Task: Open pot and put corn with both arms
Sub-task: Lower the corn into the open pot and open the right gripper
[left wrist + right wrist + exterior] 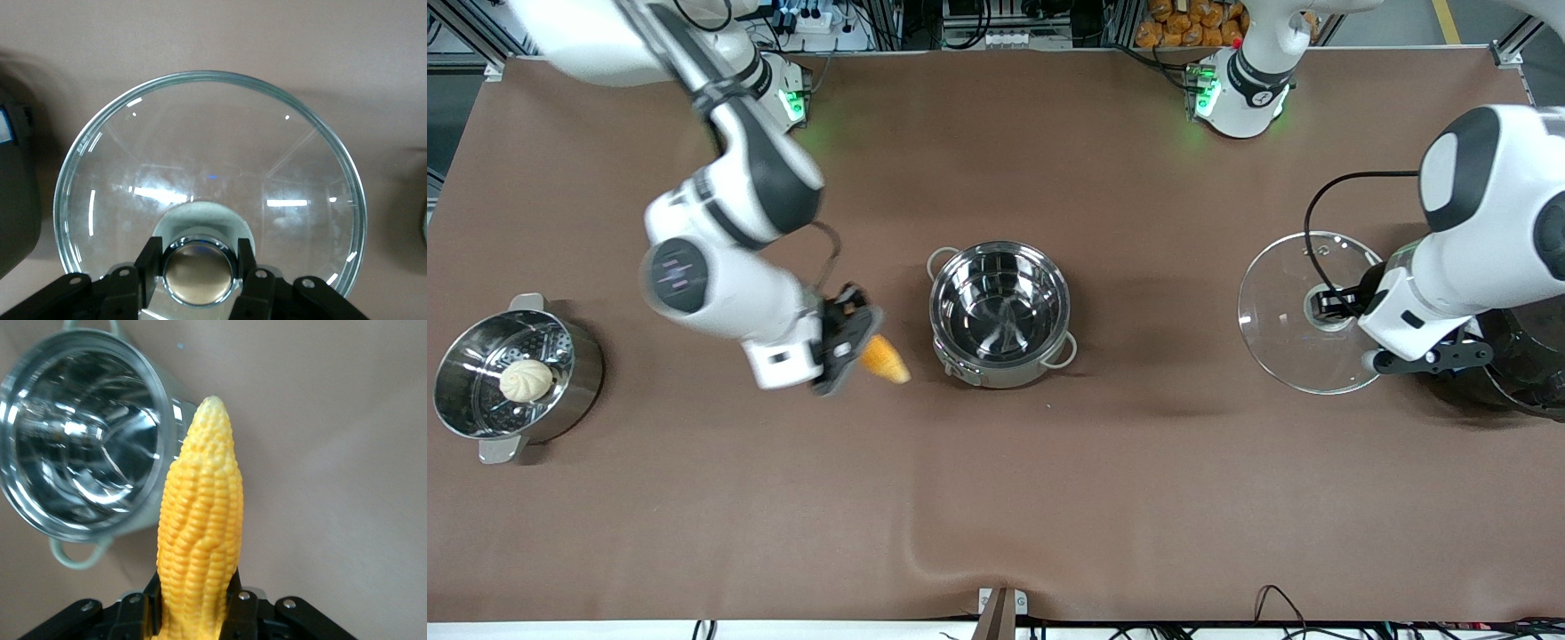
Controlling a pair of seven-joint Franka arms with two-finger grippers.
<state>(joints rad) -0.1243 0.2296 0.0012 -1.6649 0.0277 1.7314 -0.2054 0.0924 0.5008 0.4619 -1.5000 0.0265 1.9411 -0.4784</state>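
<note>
The steel pot (pixel 1000 313) stands open and empty at the table's middle; it also shows in the right wrist view (pixel 80 433). My right gripper (pixel 852 342) is shut on the yellow corn (pixel 886 359) and holds it in the air over the table beside the pot, toward the right arm's end, tip pointing at the pot. In the right wrist view the corn (pixel 200 520) sits between the fingers. My left gripper (pixel 1332 304) is shut on the coppery knob (pixel 199 272) of the glass lid (pixel 1303 311), held toward the left arm's end; the lid (pixel 207 167) fills the left wrist view.
A steel pot with a steamer insert (pixel 511 373) and a white bun (pixel 526 380) stands at the right arm's end. A big black cooker (pixel 1525 364) stands at the left arm's end, beside the lid. A black cable (pixel 1325 200) loops above the lid.
</note>
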